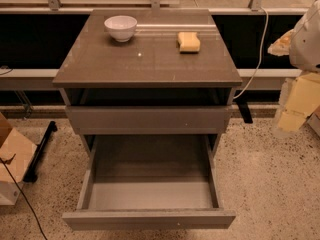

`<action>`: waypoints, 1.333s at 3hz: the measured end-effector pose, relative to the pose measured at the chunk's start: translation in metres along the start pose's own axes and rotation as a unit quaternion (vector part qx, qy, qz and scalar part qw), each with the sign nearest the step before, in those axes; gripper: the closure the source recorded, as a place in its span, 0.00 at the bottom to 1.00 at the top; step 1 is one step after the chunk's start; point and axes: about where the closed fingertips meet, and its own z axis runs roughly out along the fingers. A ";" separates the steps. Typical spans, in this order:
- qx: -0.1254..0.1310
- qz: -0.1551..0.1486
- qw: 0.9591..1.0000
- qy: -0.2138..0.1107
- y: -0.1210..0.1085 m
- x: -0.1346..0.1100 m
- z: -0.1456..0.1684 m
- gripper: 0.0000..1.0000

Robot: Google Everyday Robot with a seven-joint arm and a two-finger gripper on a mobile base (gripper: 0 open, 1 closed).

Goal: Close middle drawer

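Observation:
The middle drawer (148, 219) is pulled far out toward me at the bottom of the view. Its flat grey-brown front faces me and its paler grey inside is empty. Above it the uppermost front (148, 119) sits close to the cabinet body under a dark gap. The lowest front is hidden under the open drawer. My gripper (292, 115) is at the right edge of the view, pale and cream-coloured, to the right of the cabinet and level with the uppermost front. It is well apart from the open drawer and touches nothing.
A white bowl (120, 28) and a yellow sponge (188, 42) sit on the cabinet top (145, 64). A cardboard box (12, 166) and a black bar (41, 146) lie on the speckled floor at left. A white cable (256, 54) hangs behind at right.

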 end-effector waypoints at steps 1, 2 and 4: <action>0.000 0.000 1.000 0.000 0.000 0.000 0.000 0.00; 0.004 -0.001 1.000 -0.002 0.000 -0.001 -0.001 0.15; -0.047 0.006 0.999 -0.016 0.031 0.025 0.053 0.62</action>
